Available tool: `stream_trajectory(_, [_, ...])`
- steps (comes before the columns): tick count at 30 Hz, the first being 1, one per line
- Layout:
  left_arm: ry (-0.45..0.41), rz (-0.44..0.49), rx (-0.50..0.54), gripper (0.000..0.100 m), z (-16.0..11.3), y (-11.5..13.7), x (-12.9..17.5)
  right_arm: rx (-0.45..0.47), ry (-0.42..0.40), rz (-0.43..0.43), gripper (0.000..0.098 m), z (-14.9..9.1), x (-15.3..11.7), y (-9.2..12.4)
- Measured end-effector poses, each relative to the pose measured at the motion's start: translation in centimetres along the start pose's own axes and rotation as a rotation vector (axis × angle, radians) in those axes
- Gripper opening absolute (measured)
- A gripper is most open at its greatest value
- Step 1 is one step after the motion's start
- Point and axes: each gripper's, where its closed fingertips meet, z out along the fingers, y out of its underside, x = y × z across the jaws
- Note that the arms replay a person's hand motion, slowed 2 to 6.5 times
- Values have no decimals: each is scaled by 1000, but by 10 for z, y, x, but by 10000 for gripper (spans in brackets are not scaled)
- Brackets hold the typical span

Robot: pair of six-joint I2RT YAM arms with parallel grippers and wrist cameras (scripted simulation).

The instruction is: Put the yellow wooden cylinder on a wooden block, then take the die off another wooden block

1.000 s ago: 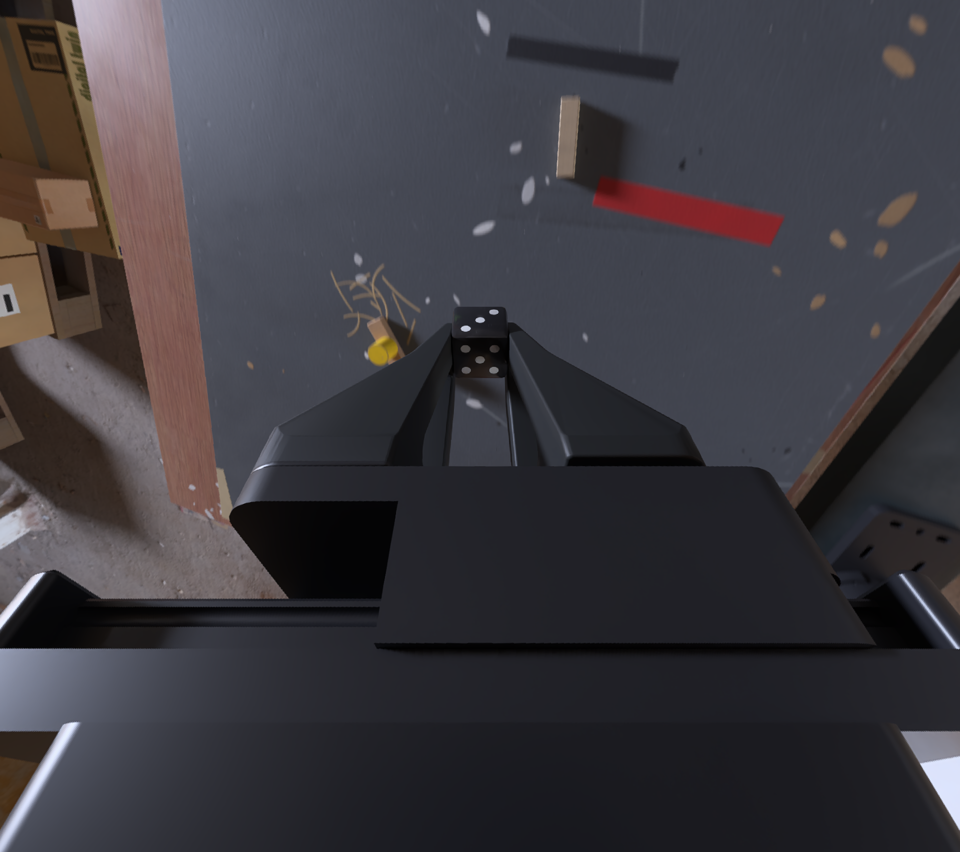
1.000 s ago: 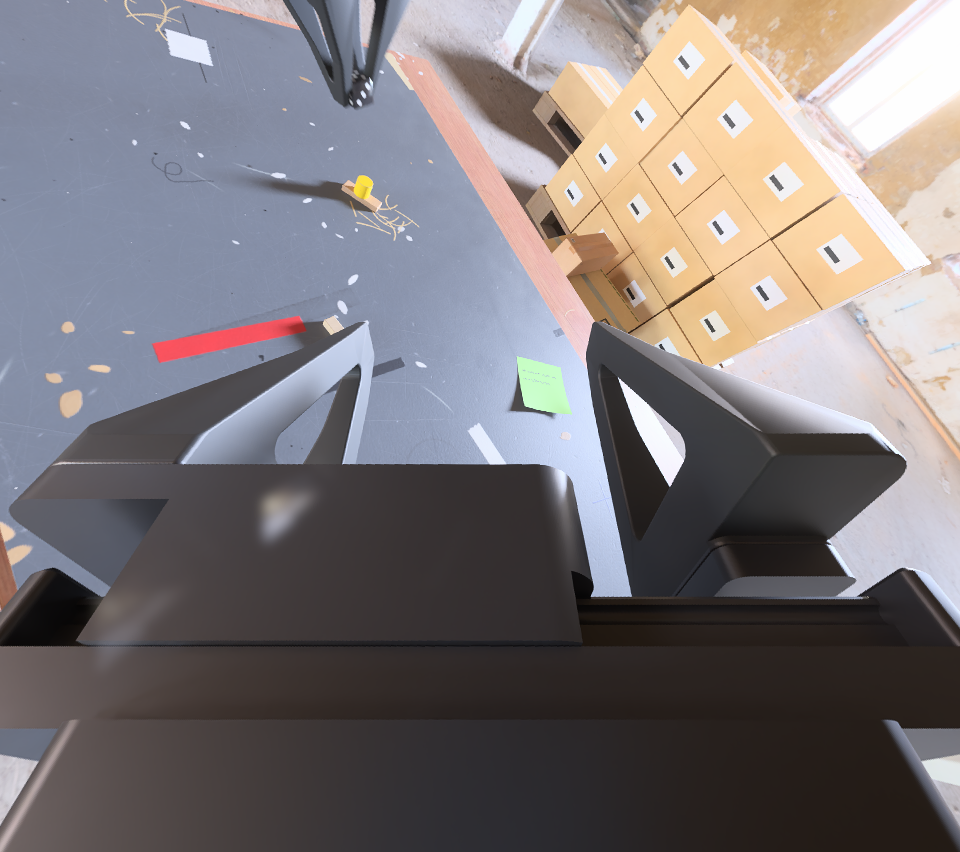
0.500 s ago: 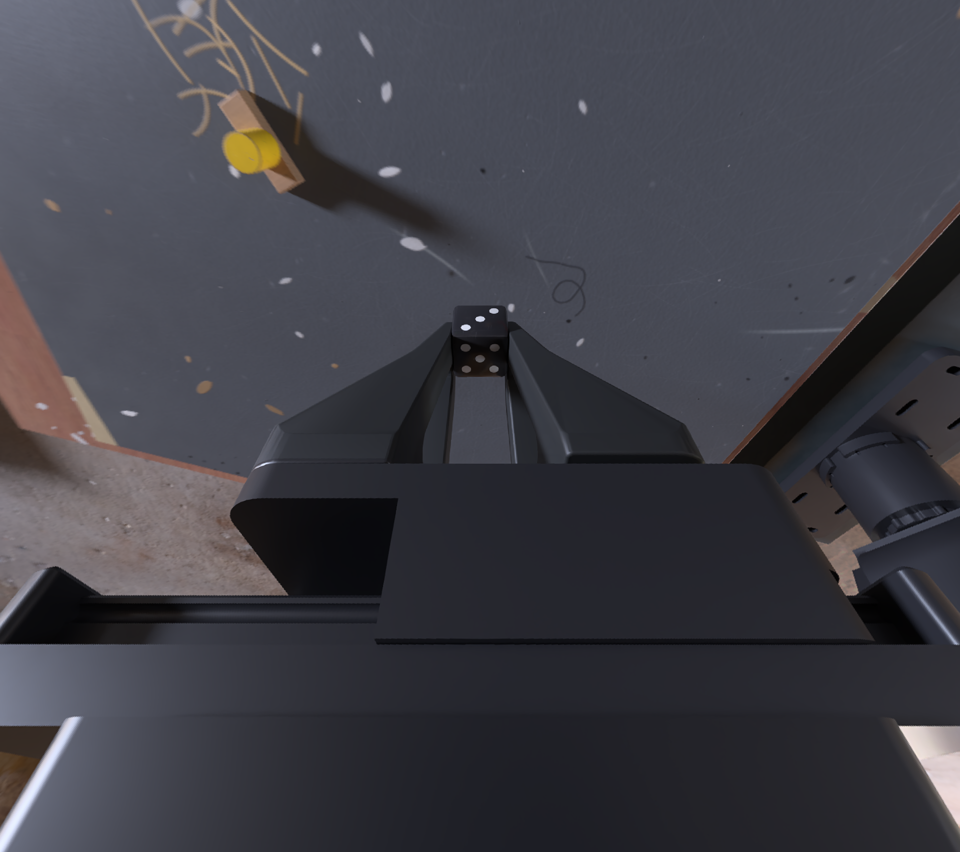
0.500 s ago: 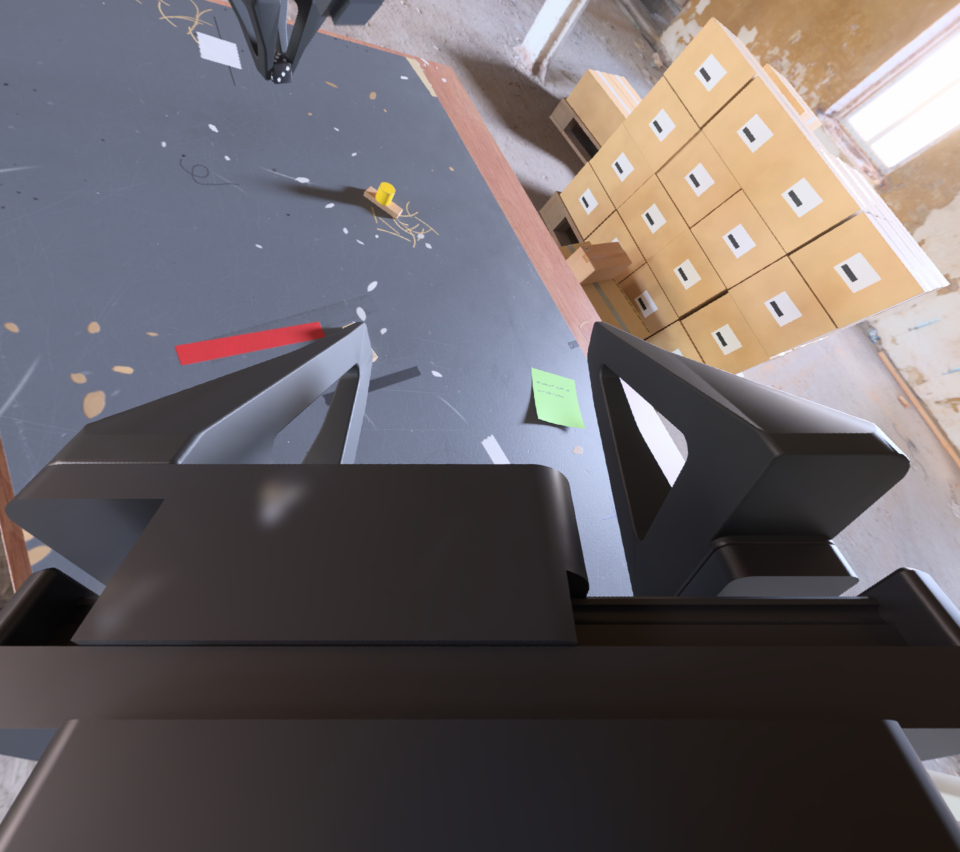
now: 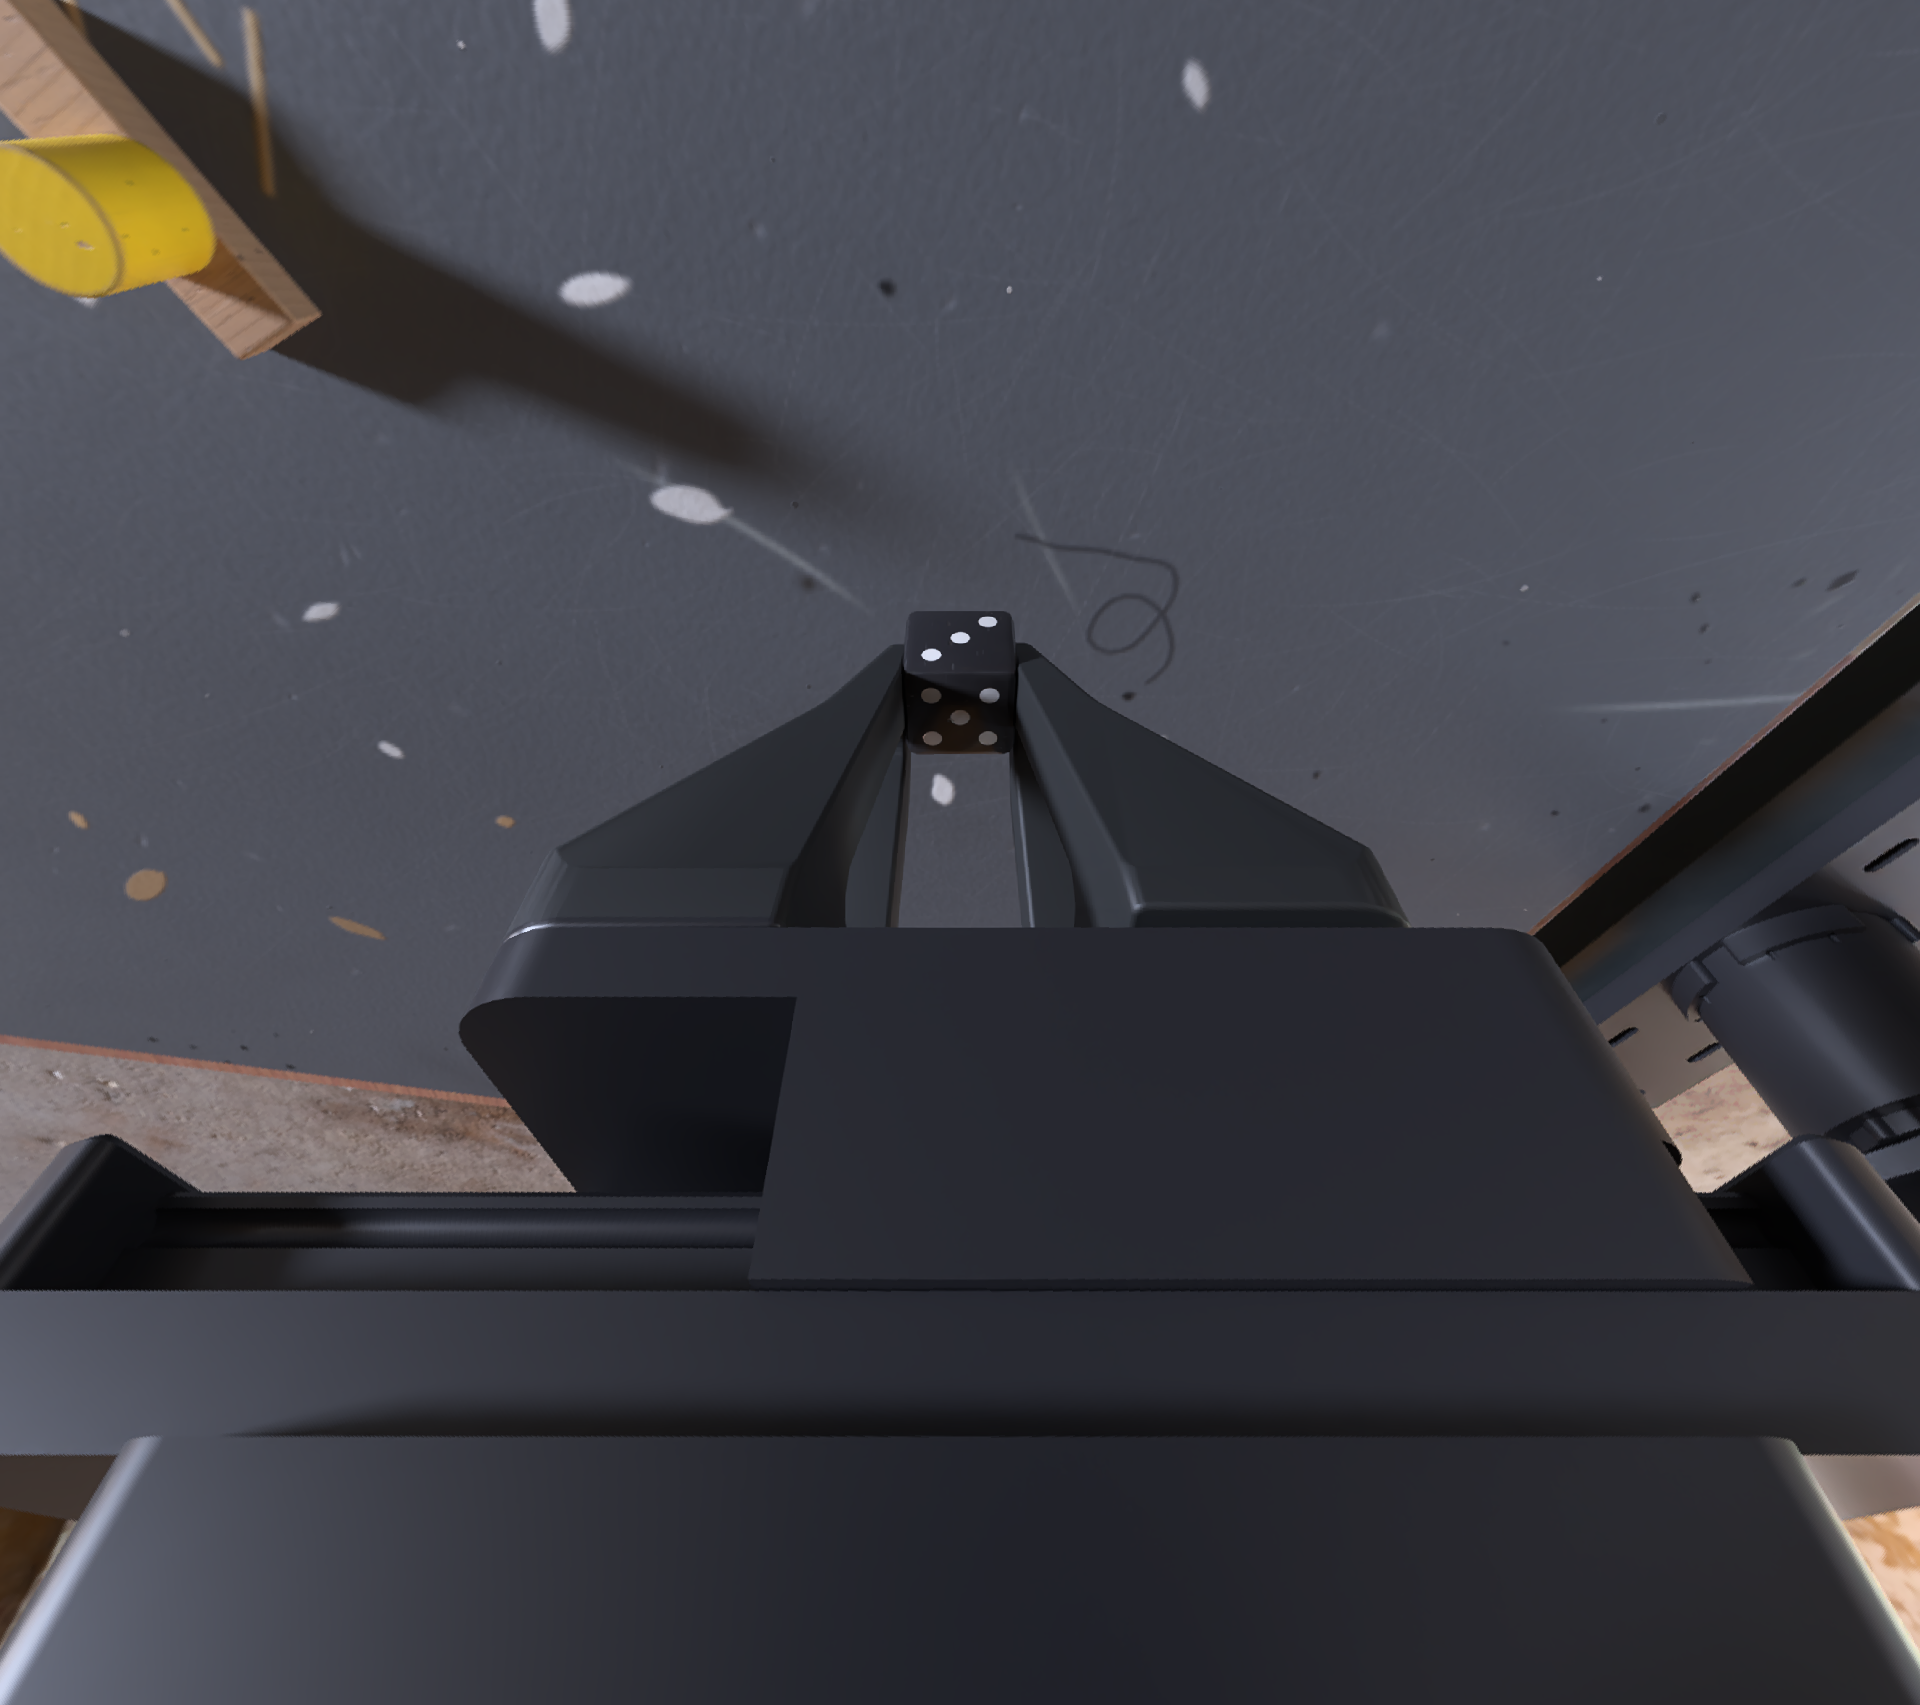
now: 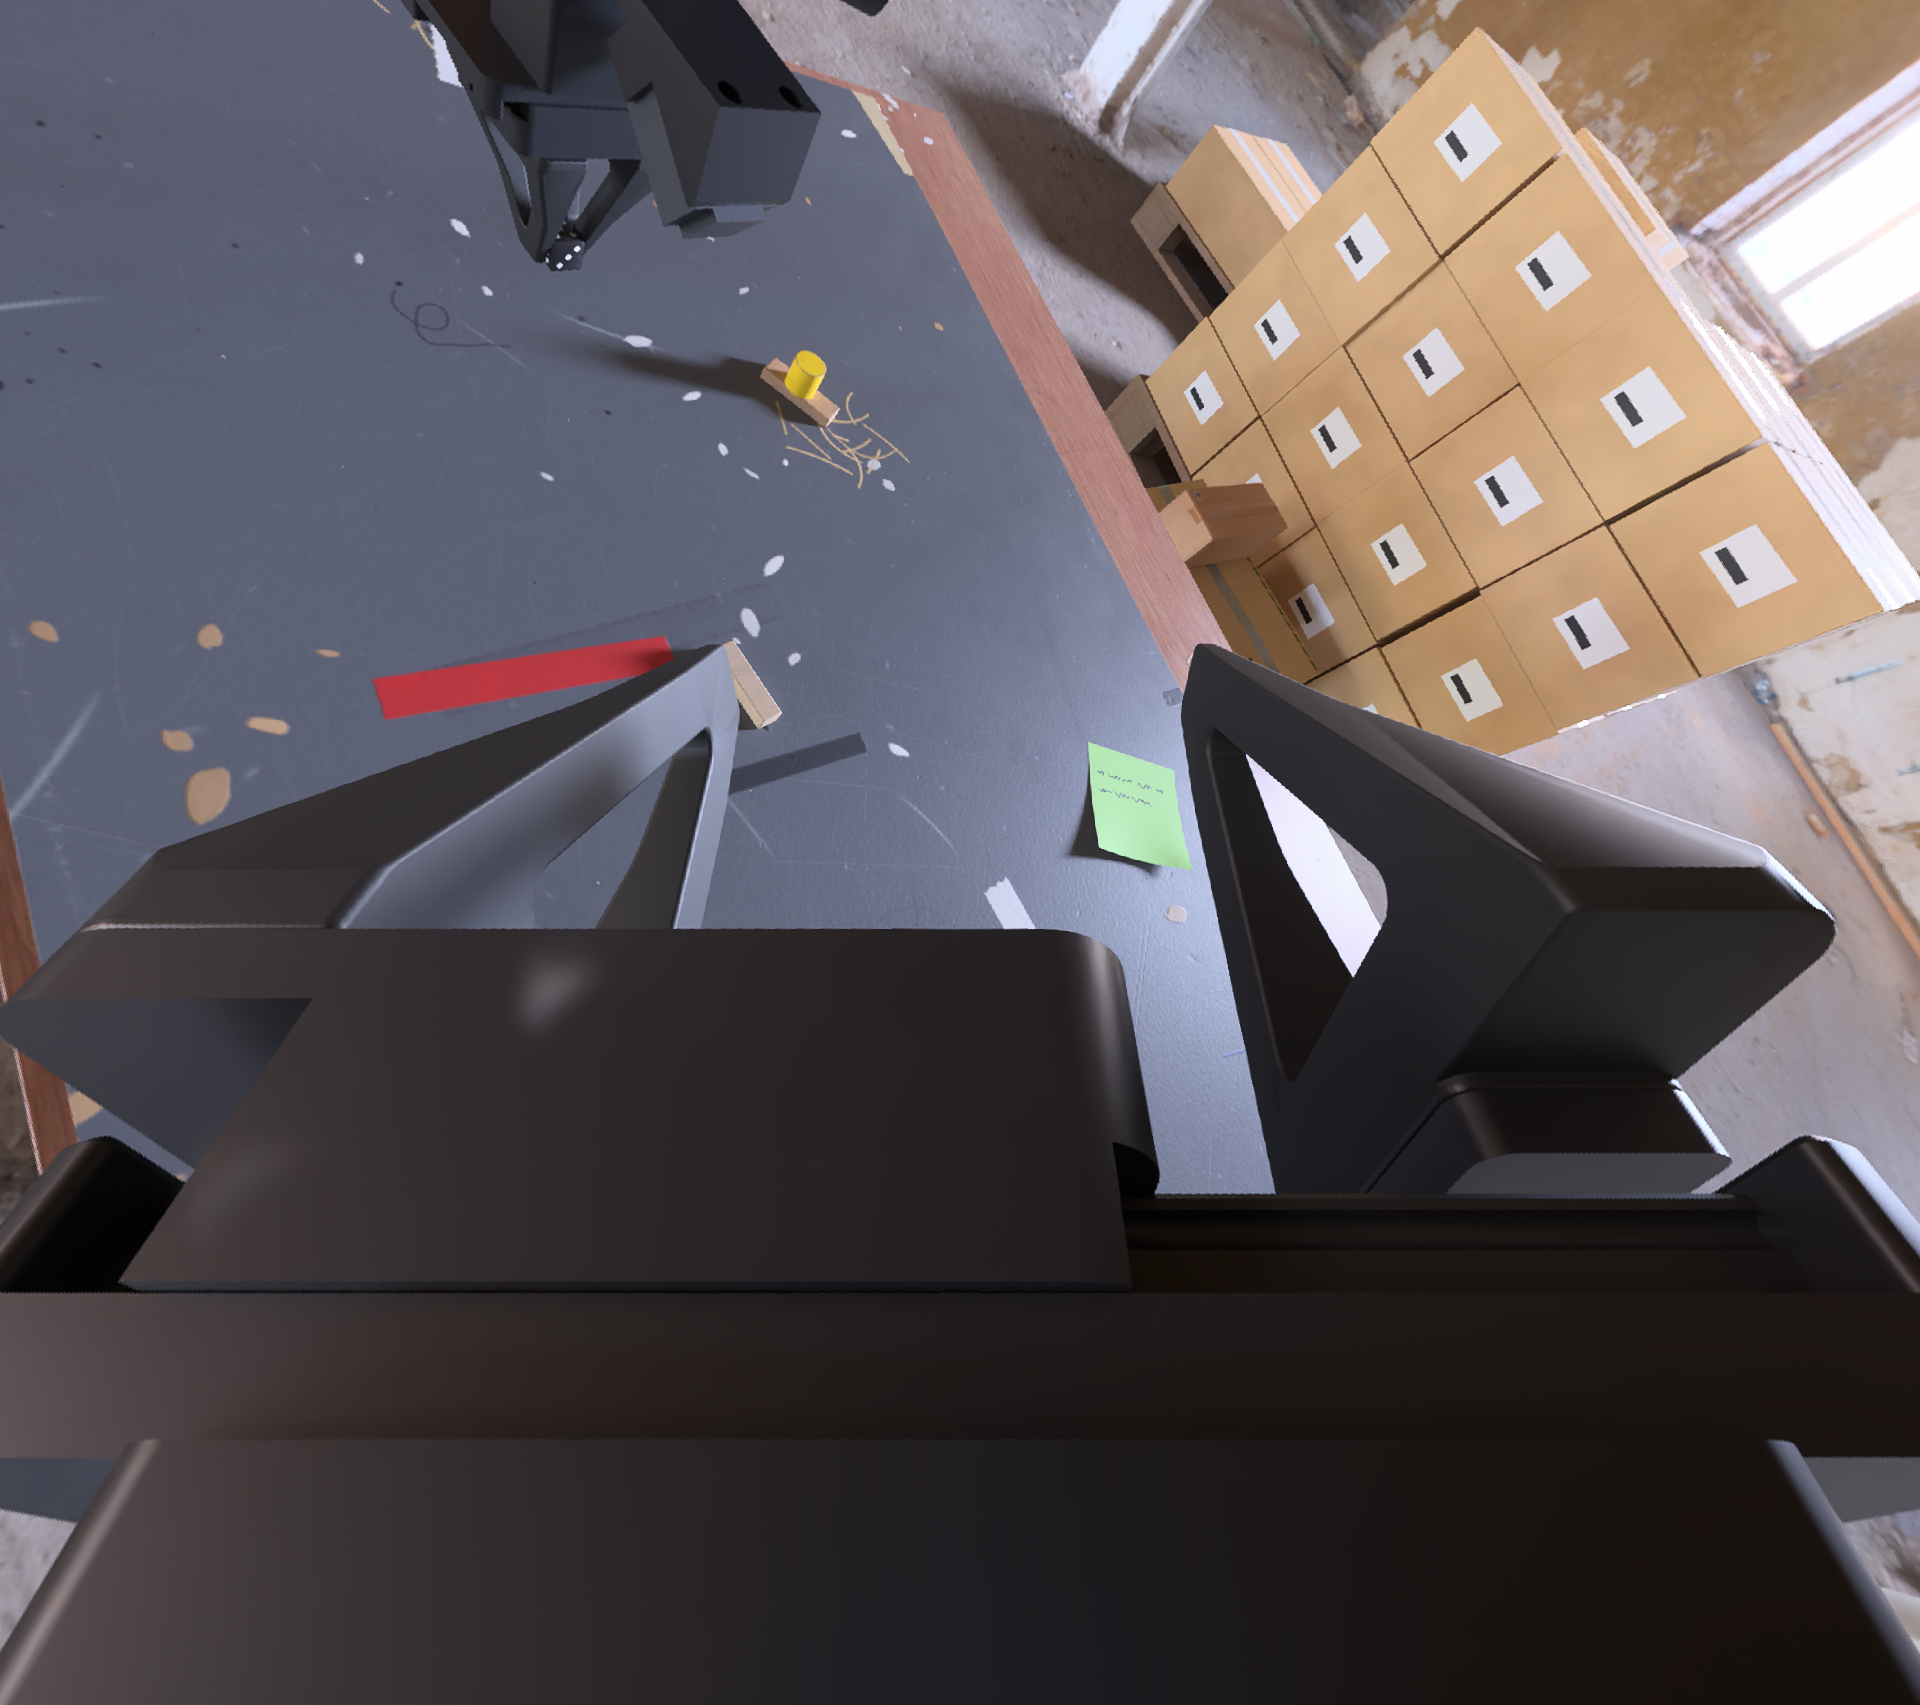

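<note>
Both steps look nearly done: yellow wooden cylinder [image 6: 804, 373] stands on its wooden block [image 6: 800, 398], left claw [image 5: 958, 687] pinches the die [image 5: 958, 679] above the surface [image 5: 1351, 201], well clear of that block, unreleased; right claw [image 6: 961, 699] gapes empty.

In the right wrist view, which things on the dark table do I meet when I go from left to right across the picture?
Red tape strip → die held in the left gripper → yellow cylinder standing on a wooden block → green note.
</note>
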Motion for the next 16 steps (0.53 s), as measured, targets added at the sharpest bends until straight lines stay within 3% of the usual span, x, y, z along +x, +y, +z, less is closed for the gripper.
stream_trajectory(16, [66,15,-88,159,37,1,2,-27,-4,-6,753,7,-1,8])
